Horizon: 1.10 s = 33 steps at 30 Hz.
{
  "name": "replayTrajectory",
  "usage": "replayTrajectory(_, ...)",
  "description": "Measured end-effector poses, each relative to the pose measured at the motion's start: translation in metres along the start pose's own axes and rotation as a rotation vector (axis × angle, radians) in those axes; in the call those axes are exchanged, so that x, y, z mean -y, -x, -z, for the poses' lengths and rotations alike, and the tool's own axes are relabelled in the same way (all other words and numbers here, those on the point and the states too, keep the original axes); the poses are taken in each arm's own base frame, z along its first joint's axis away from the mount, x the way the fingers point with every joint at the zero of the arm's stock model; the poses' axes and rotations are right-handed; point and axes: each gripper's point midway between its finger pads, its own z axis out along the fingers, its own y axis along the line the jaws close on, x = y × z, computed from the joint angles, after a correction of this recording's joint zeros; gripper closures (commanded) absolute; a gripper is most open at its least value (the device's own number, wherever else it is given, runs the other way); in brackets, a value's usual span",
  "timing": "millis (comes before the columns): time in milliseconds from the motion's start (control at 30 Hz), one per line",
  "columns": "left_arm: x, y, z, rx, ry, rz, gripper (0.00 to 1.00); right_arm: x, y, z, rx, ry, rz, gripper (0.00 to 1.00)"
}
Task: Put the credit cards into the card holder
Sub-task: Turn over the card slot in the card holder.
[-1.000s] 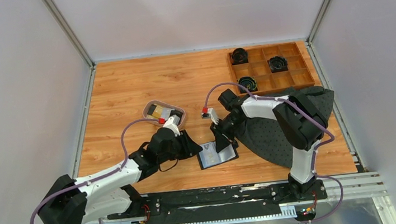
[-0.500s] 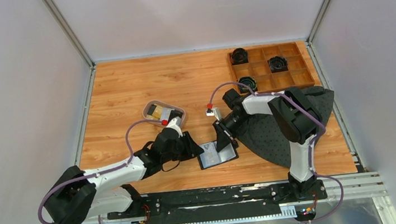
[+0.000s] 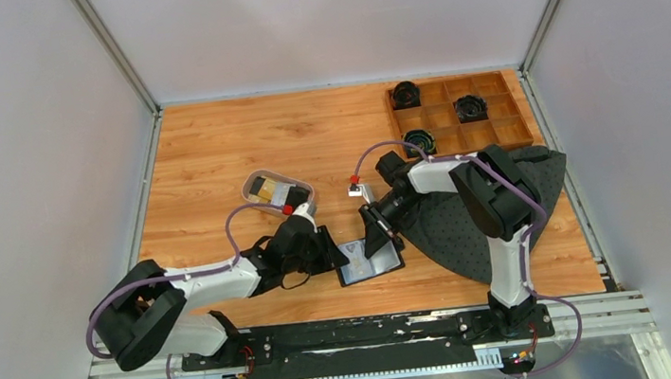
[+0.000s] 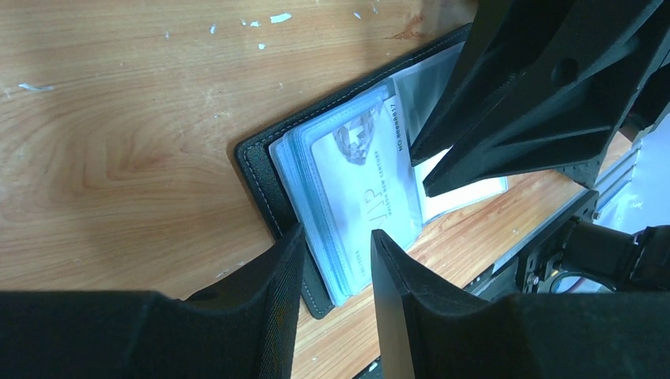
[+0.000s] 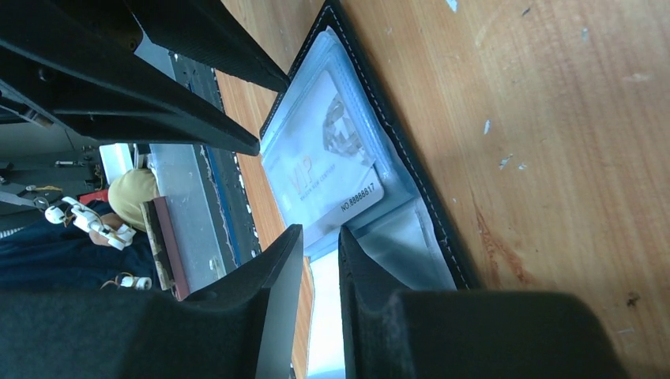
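Between the fingers of the left gripper (image 4: 337, 237), which stand apart and clamp nothing, lies one corner of the card holder (image 4: 257, 170), open flat on the table (image 3: 212, 146). Over the past second this gripper has come down to that edge from a little way above, and its jaws have eased slightly wider. Just ahead of its fingertips a pale card (image 4: 359, 174) printed VIP sits inside the top clear sleeve, its numbered end at the sleeve's mouth by the spine. Facing it from the other side, the right gripper (image 5: 321, 230) has kept its place over the holder's other leaf while its arm shifted. Its fingers are narrowly apart with a loose clear leaf showing pale in the gap, and they look to be letting it go rather than pinching it, though contact is hard to judge. My reading is that one card is all but seated and both hands are releasing, so the next fetch probably falls to the left arm. Beyond the left gripper, well apart from the holder, the oval tray (image 3: 251, 182) holds the remaining cards (image 3: 277, 192), a gold one and a pale one at least. Farthest off, past the right gripper, are the dark mat (image 3: 450, 224) and the wooden compartment box (image 3: 441, 106).
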Motion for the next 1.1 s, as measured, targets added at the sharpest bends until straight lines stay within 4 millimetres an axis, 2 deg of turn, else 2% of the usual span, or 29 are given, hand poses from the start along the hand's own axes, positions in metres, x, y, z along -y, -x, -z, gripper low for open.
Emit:
replayTrajectory(500,0.0024,-0.0020,-0.0064,-0.017,0.001,-0.003,0.62,0.0027,-0.0013,-0.0020,-0.005,-0.010,-0.069,0.68)
replayTrajectory(1100,0.0046,-0.0039,-0.0078,-0.023,-0.009,-0.007,0.63,0.0042,-0.0005,-0.0019,0.017,0.050,-0.158,0.79)
